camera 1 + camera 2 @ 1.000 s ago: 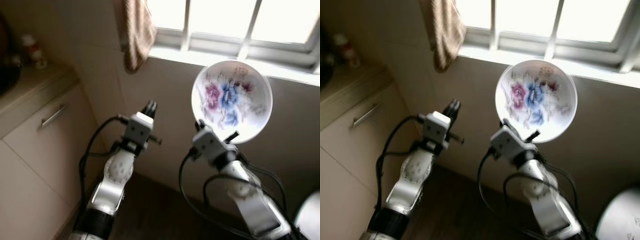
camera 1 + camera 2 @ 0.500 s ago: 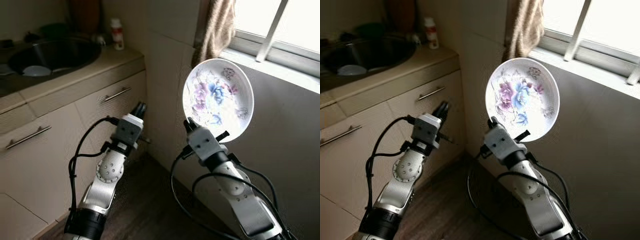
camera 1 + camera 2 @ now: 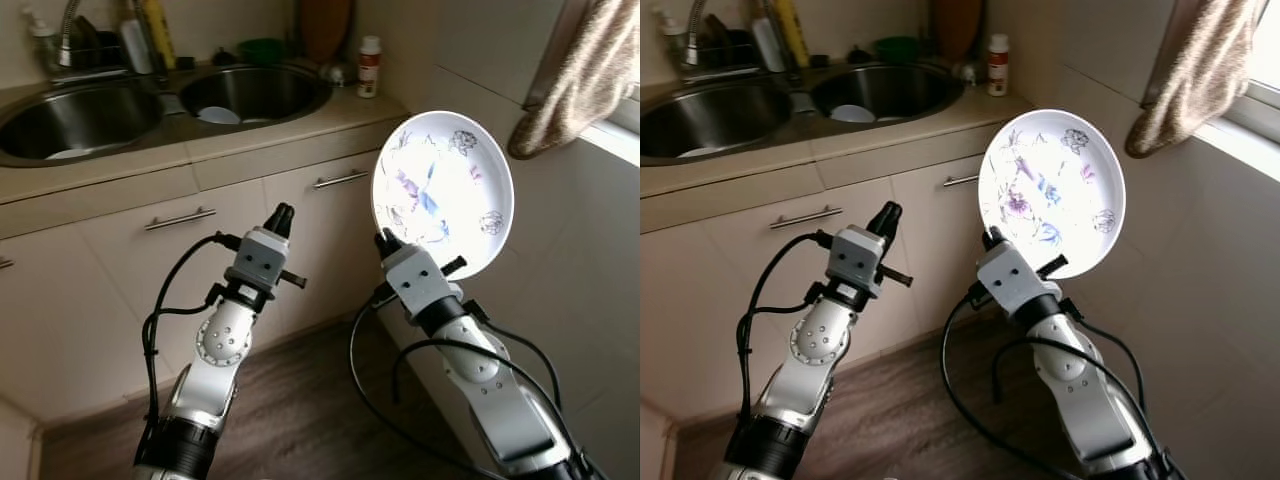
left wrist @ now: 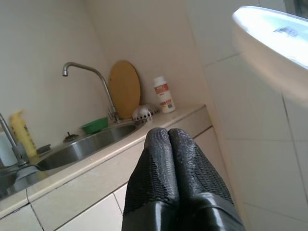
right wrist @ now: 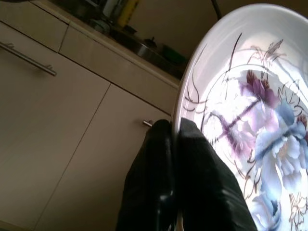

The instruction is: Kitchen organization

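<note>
- White porcelain, painted with blue and purple flowers: in the left eye view the floral plate (image 3: 442, 193) stands on edge in the air, its rim pinched at the bottom by the right gripper (image 3: 385, 243). The double sink (image 3: 160, 105) lies ahead and to the robot's left, so the plate must travel leftward and away. The left gripper (image 3: 281, 215) points at the cabinet front, nearer the sink but holding nothing.
- Right eye view: the same; a white bottle (image 3: 997, 65) stands at the counter's far corner, and a beige curtain (image 3: 1195, 70) hangs beside the plate.
- Left wrist view: the left fingers (image 4: 178, 168) are pressed together on nothing, with a tap (image 4: 89, 77) beyond them.
- Right wrist view: the black fingers (image 5: 163, 168) clamp the plate's rim, one on each face; its painted face is glossy and clean.
</note>
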`<state>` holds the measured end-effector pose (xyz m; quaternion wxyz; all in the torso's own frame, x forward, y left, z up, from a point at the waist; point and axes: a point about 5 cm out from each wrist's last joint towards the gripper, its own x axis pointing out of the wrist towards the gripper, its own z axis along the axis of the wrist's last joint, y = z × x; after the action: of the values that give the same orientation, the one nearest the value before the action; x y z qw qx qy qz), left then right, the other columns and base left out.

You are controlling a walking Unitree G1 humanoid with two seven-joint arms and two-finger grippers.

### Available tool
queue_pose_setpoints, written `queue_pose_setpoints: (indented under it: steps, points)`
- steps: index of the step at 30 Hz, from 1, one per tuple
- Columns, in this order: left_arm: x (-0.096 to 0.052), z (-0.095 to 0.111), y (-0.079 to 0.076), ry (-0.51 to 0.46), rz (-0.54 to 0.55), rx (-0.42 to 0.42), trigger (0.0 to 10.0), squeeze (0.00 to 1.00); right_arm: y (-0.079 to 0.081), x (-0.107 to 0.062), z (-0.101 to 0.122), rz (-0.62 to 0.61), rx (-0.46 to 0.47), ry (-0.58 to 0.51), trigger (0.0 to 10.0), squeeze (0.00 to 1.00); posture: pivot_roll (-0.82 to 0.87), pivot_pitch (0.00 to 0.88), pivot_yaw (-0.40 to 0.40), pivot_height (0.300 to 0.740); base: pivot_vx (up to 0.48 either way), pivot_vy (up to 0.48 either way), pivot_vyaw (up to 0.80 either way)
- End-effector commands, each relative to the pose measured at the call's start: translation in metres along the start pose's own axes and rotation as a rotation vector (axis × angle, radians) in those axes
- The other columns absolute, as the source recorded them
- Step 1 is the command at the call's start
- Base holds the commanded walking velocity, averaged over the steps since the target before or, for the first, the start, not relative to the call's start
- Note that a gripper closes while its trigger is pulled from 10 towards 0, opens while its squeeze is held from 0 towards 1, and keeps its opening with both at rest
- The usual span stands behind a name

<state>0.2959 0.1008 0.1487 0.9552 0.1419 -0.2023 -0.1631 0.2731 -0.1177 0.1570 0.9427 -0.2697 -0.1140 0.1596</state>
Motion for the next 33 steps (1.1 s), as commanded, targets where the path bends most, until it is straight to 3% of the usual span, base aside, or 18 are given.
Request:
queue_pose_setpoints:
  steps: [1,9,10,11,16,30,33]
  points:
    - [0.001,0.002,0.007,-0.008,0.015,0.020,10.0,0.00,-0.003,0.005,0.011,-0.009,-0.012,-0.059,0.0,0.00,-0.09,0.000,-0.040,0.740,0.000,0.000,0.80]
    - [0.001,0.003,0.009,-0.018,0.027,0.015,10.0,0.00,-0.002,0.008,0.012,-0.006,-0.023,-0.068,0.0,0.00,-0.09,0.000,-0.041,0.740,0.000,0.000,0.80]
    - [0.001,0.003,0.010,-0.021,0.032,0.013,10.0,0.00,-0.003,0.009,0.012,-0.006,-0.023,-0.070,3.5,0.00,-0.09,0.000,-0.041,0.740,0.000,0.000,0.80]
    - [0.001,0.004,0.010,-0.023,0.033,0.012,10.0,0.00,-0.004,0.009,0.012,-0.012,-0.002,-0.071,9.9,0.00,-0.08,0.000,-0.041,0.740,0.000,0.000,0.80]
    - [0.002,0.005,0.013,-0.030,0.047,0.010,10.0,0.00,-0.011,0.012,0.012,-0.062,0.110,-0.070,10.0,0.00,-0.08,0.000,-0.041,0.740,0.000,0.000,0.44]
    - [0.002,0.008,0.017,-0.049,0.069,0.011,10.0,0.00,-0.012,0.016,0.012,-0.071,0.115,-0.080,10.0,0.00,-0.08,0.000,-0.039,0.740,0.291,0.000,0.00]
    - [0.003,0.008,0.016,-0.052,0.068,0.010,10.0,0.00,-0.010,0.017,0.013,-0.060,0.063,-0.084,10.0,0.00,-0.08,0.000,-0.038,0.740,0.380,0.000,0.19]
